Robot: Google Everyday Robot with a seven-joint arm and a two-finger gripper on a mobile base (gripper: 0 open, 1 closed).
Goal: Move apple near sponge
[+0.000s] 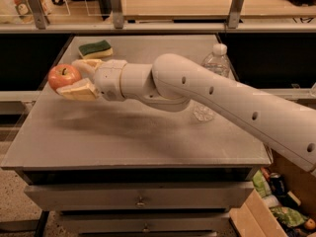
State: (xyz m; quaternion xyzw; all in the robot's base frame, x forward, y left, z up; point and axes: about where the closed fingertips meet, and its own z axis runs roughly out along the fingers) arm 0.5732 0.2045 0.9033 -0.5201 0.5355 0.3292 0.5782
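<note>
The red-orange apple point(63, 76) is held between the pale fingers point(79, 90) of my gripper point(70, 78), lifted above the left edge of the grey table point(128, 137). The gripper is shut on the apple. The sponge point(96, 48), dark green on top with a pale yellow base, lies flat on the table's far left part, a short way behind and to the right of the apple. My white arm point(212, 95) reaches in from the right across the table.
A clear plastic water bottle point(211, 78) stands on the table's right side, partly behind the arm. A shelf rail with posts point(116, 6) runs behind the table. A cardboard box with clutter point(276, 206) sits on the floor at lower right.
</note>
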